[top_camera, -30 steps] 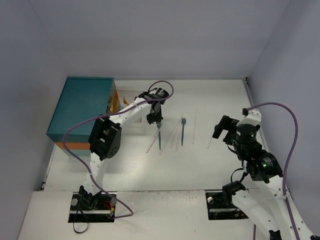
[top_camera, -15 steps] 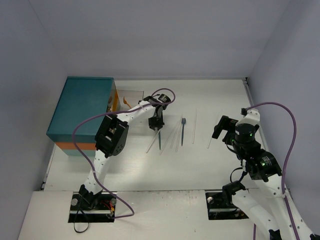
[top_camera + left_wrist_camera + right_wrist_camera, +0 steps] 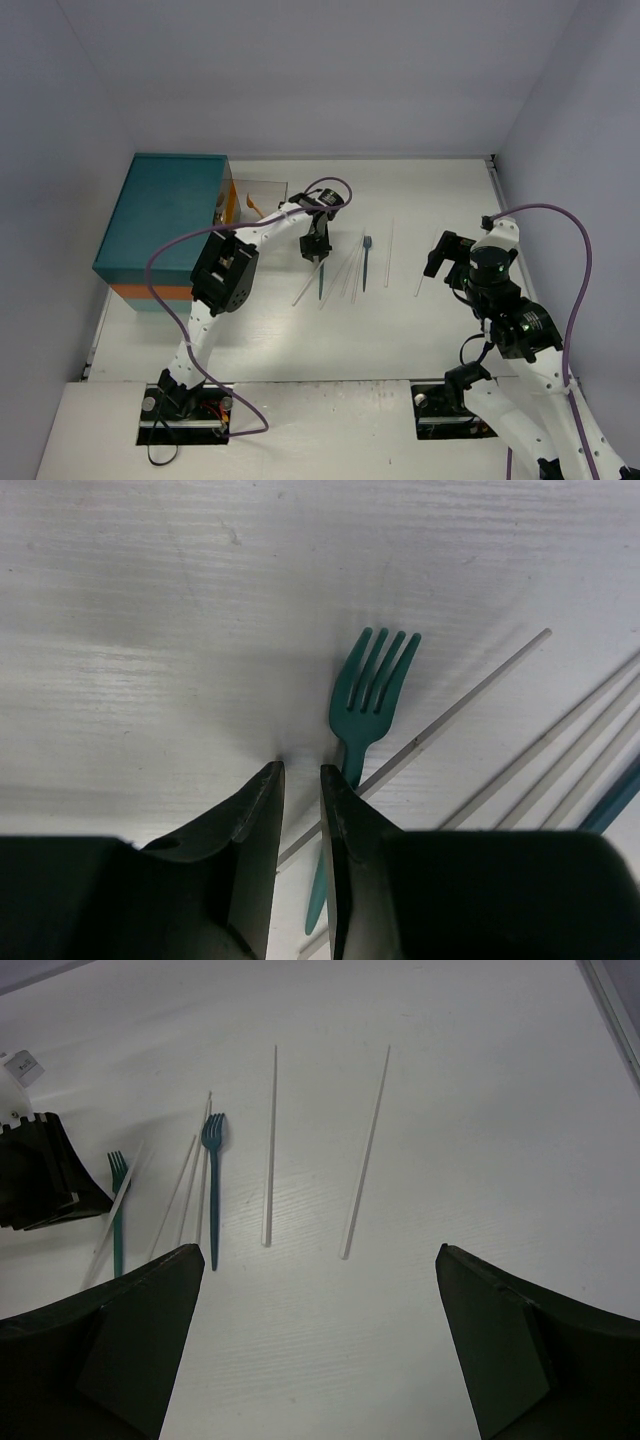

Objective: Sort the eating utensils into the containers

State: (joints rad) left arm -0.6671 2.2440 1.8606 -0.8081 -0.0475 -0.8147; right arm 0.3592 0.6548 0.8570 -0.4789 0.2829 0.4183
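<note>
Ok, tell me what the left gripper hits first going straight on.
The left gripper would probably meet the table, just beside the teal fork; a chopstick crosses close by, depth unclear.

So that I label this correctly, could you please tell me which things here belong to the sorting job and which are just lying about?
Job: teal fork, blue fork, pale chopsticks, teal chest.
Lying about: no loose extras; only the arms' purple cables.

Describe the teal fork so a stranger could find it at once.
Start at the teal chest on the left, go right to the pale chopsticks. The teal fork lies at their left edge, crossing one; the blue fork sits further right.
</note>
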